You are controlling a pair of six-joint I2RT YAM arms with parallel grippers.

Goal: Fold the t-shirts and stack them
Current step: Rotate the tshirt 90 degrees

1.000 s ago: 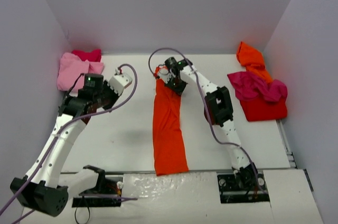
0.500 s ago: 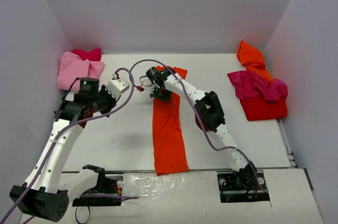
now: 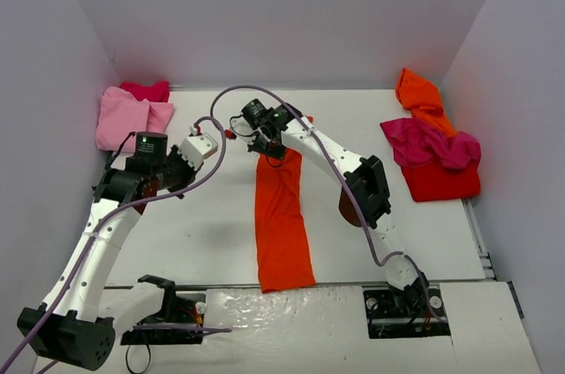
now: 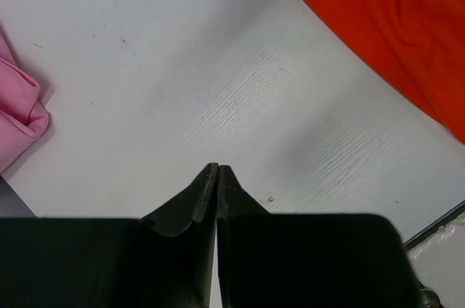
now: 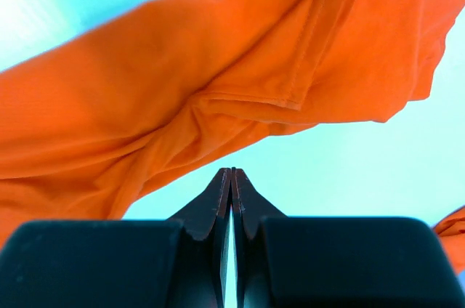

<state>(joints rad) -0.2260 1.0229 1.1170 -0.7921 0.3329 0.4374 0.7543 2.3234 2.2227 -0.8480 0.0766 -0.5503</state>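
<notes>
An orange t-shirt, folded into a long narrow strip, lies in the middle of the table and runs from back to front. My right gripper hangs over its far end. In the right wrist view the gripper is shut with nothing between the fingers, and the rumpled orange cloth lies just beyond the tips. My left gripper is to the left of the strip. In the left wrist view it is shut and empty over bare table, with the orange shirt at the upper right.
A heap of pink shirts lies at the back left; its edge shows in the left wrist view. A pile of orange, magenta and red shirts lies at the back right. White walls close in the table.
</notes>
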